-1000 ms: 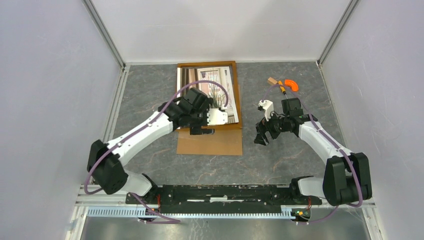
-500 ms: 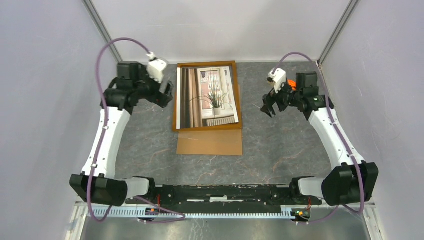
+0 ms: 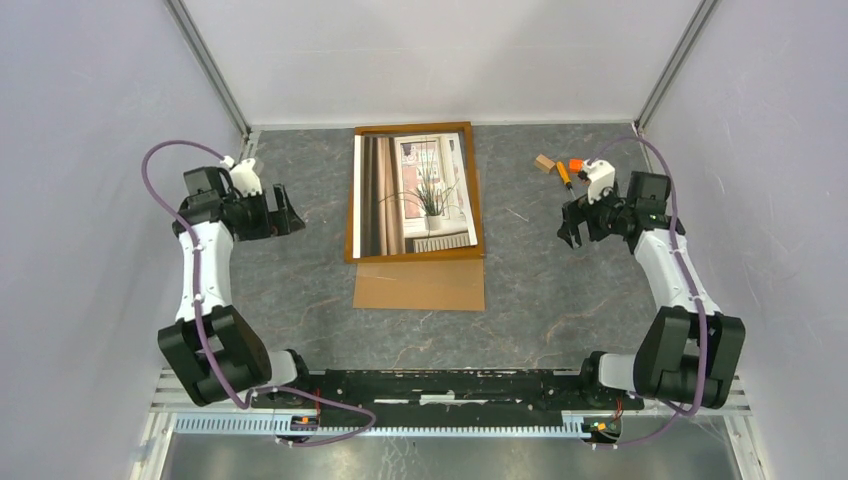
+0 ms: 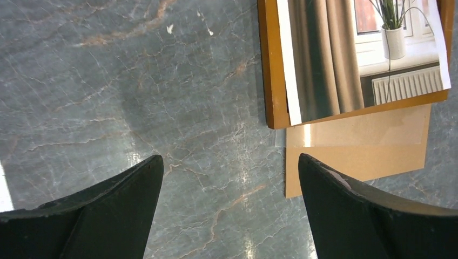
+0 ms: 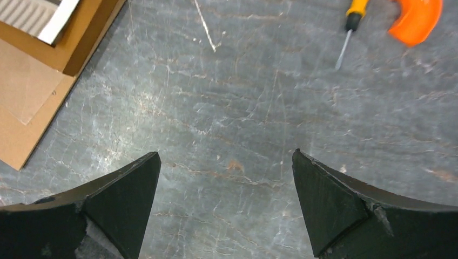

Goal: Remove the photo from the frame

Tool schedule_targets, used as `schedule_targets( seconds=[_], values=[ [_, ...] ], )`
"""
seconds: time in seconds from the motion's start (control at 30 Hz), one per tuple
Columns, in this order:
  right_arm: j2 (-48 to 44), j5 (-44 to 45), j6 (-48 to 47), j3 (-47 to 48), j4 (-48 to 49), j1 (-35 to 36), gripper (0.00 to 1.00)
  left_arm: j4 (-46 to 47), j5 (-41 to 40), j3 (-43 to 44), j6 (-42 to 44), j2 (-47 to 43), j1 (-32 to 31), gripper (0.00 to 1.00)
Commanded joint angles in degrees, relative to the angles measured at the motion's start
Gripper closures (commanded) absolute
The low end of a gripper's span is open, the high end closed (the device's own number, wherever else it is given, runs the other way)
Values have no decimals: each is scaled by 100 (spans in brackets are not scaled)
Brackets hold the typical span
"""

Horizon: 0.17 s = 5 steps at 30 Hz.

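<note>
Photo (image 3: 415, 195): large print of curtains, potted plant and radiator, lying flat and face up within the frame (image 3: 415, 256) at the far middle of the desk (image 3: 300, 290). In the left wrist view it sat slightly askew to the orange-brown border, its white margin showing along the left side. Not yet lifted out.

Backing board (image 3: 420, 285): plain brown, flat on the desk, just beside the frame's near edge and seemingly tucked partly beneath it. A glossy paler sheet (image 4: 367, 129) lay on it.

Left fingers (image 4: 97, 216): spread wide, empty, hovering over bare desk well left of the frame.

Right fingers (image 5: 345, 210): spread wide, empty, well right of the frame, near a screwdriver (image 5: 351, 21) and an orange curved piece (image 5: 416, 19).

Handling note: the print looked thin and loose, so a shallow pinch at an exposed corner or margin would likely suit. One set of fingers should press on the wooden border to hold the frame while the other draws the print low and sideways onto open desk. Creasing the paper, or dragging frame and board along, were the probable faults.
</note>
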Motion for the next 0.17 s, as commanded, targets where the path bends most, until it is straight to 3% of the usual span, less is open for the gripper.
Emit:
schedule_targets(
  seconds=[0.0, 0.13],
  values=[
    [-150, -206, 89, -381, 613, -9, 2, 703, 105, -255, -448, -299, 16, 0],
    [-103, -131, 186, -580, 828, -9, 2, 706, -146, -283, -430, -315, 9, 0]
  ],
)
